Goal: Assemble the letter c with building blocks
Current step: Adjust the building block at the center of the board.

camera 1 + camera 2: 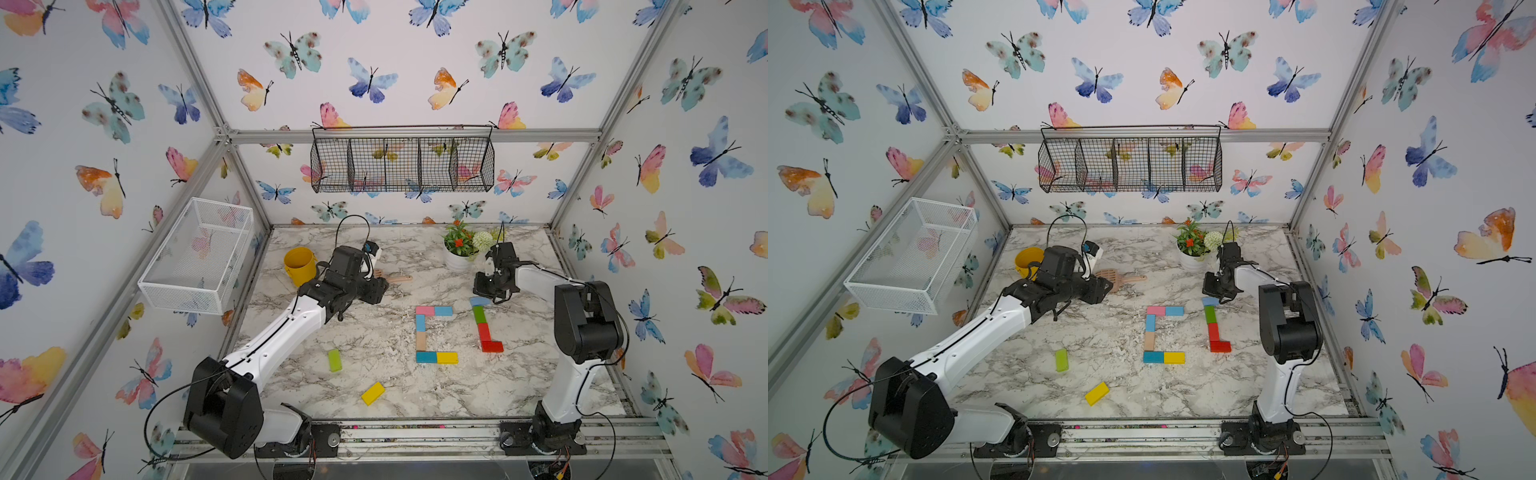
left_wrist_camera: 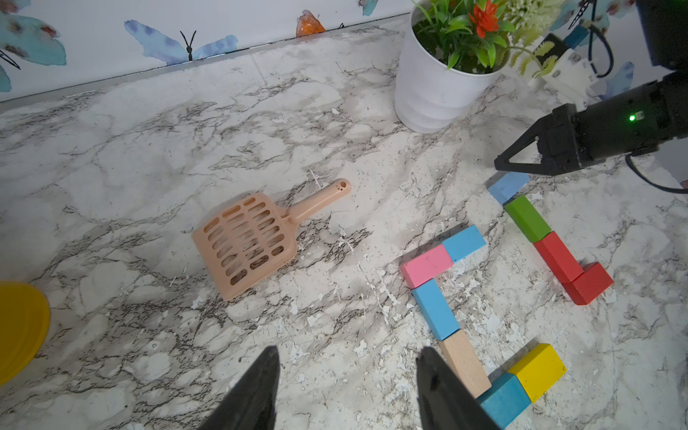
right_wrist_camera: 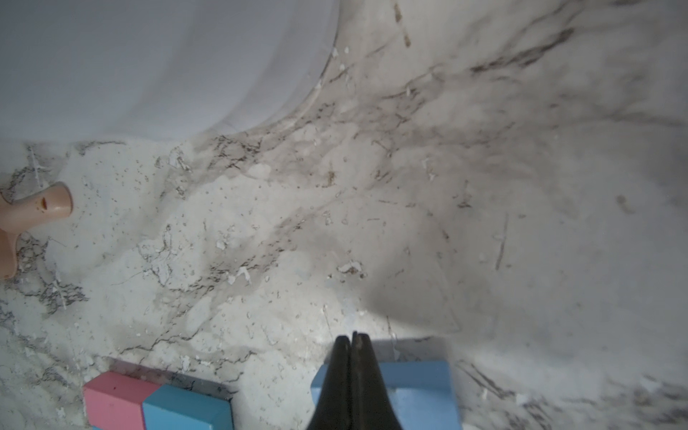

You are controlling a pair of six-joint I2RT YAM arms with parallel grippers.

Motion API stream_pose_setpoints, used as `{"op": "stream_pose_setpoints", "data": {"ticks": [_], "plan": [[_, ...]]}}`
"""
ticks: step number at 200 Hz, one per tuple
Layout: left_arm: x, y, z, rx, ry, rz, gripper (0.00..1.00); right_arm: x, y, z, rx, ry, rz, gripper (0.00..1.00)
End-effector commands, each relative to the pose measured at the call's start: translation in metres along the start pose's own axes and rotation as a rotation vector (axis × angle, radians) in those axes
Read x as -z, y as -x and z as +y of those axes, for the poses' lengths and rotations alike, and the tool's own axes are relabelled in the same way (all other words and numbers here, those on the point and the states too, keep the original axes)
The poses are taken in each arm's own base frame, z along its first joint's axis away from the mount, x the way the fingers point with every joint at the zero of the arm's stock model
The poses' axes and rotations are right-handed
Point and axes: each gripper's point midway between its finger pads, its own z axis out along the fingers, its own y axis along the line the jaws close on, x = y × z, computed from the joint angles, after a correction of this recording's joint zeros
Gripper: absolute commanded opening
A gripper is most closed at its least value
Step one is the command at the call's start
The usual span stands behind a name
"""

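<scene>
The marble tabletop (image 1: 374,332) carries everything. My left end effector (image 2: 349,357) hangs over it with its jaws apart and nothing between them, well to the left of the white plant pot (image 1: 457,262). My right end effector (image 3: 352,337) is closed and empty. Its tips are down at the light blue block (image 3: 417,387) just in front of the pot, and I cannot tell whether they press on it.

The yellow bucket (image 1: 299,266) stands far to the pot's left, and the tan scoop (image 2: 245,242) lies flat between them. In front of the pot and a little to its left, six blocks form a C (image 1: 421,340). Straight in front of the pot, the light blue block heads a column with a green block (image 1: 479,314) and a red block (image 1: 483,331). A second red block (image 1: 492,346) turns right at the foot. Much farther forward and left of the pot lie a lime block (image 1: 334,360) and a loose yellow block (image 1: 372,393).
</scene>
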Motion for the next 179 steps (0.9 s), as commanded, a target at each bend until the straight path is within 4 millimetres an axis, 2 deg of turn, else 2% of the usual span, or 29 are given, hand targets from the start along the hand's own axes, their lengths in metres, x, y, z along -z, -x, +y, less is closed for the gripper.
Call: {"op": "stream_pose_setpoints", "data": {"ticks": [1, 129, 179], "plan": [[-0.003, 0.000, -0.003, -0.008, -0.019, 0.002, 0.60, -0.003, -0.003, -0.005, 0.008, -0.018, 0.029, 0.03], [-0.002, 0.001, -0.001, -0.016, -0.007, -0.001, 0.61, 0.000, -0.014, -0.007, 0.004, -0.013, 0.064, 0.03], [-0.001, 0.002, -0.001, -0.014, -0.009, -0.002, 0.61, 0.005, -0.010, -0.006, 0.011, -0.014, 0.048, 0.03]]}}
